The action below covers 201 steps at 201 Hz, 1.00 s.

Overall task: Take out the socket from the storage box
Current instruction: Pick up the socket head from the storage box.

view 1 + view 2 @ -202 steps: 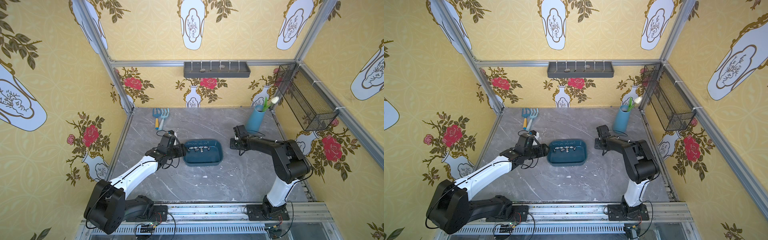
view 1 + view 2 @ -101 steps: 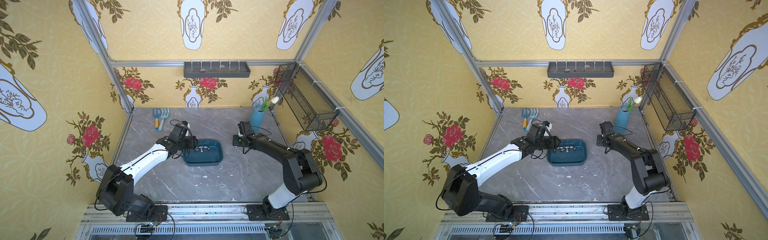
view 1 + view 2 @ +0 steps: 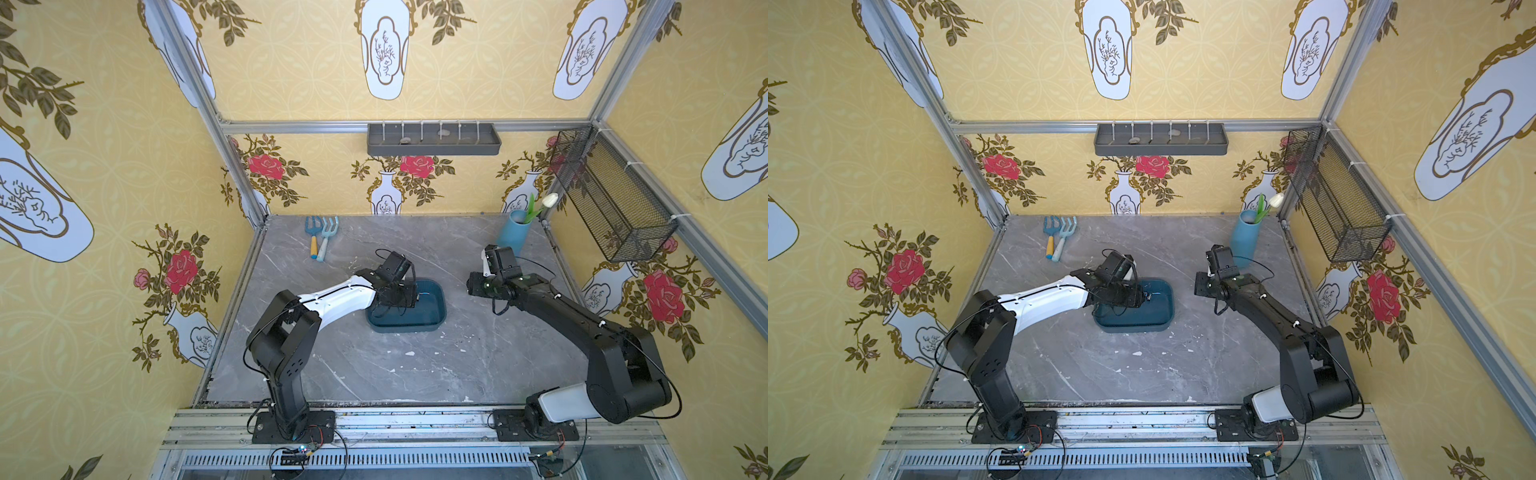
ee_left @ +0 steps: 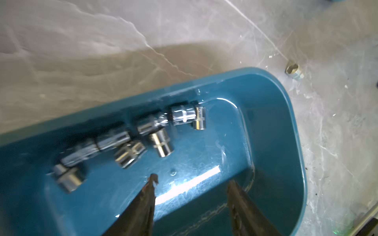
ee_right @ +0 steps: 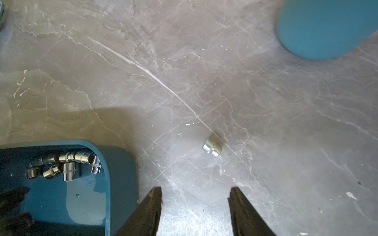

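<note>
Sockets (image 4: 161, 145), short chrome cylinders with a ribbed band and a narrower neck, lie on their sides in a crowded row along one long wall of the storage box (image 3: 436, 316), a shallow dark teal tub with rounded corners and a glossy floor; blur prevents an exact count. The box stands a little below the centre of the frame in both top views. One loose socket (image 5: 212, 147) lies outside on the grey marble table (image 3: 395, 365), near a rounded corner of the box, not touching it. The left gripper (image 4: 192, 180) hangs over the bare part of the box floor, its jaws apart with nothing between them, tips near the row but not touching. The right gripper (image 5: 195, 190) stands over the table to the right of the box, jaws also apart and empty, the loose socket in front of them. Lower half of the table is free; blue vase (image 3: 511, 237) stands at its upper right corner and two garden tools (image 3: 322, 243) at its upper left.
</note>
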### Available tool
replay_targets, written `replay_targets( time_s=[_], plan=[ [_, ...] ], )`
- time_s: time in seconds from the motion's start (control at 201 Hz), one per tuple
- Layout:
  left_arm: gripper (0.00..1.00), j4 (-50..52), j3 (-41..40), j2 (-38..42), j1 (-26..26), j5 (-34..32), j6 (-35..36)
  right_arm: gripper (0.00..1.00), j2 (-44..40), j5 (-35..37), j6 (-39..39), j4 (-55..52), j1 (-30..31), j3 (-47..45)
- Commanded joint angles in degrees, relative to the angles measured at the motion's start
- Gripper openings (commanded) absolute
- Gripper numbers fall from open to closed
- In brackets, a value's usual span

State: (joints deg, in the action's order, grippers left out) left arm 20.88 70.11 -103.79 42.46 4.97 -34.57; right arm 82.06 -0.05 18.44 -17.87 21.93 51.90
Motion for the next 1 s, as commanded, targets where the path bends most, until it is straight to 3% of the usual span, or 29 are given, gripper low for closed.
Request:
replay_targets(
  time_s=[0.0, 0.448, 0.996],
  plan=[
    [0.55, 1.04, 0.96, -2.48, 0.26, -1.0, -1.21, 0.57, -0.62, -0.38, 0.69, 0.22, -0.05, -0.59],
    [0.5, 6.71, 6.31, -8.07, 1.2, -9.29, -4.16, 0.57, -1.73, 0.05, 0.36, 0.44, -0.14, -1.66],
    [0.44, 7.16, 9.53, -11.92, 1.22, -10.24, -4.01, 0.57, -2.77, 0.01, 0.26, 1.21, -0.57, -3.13]
  ],
)
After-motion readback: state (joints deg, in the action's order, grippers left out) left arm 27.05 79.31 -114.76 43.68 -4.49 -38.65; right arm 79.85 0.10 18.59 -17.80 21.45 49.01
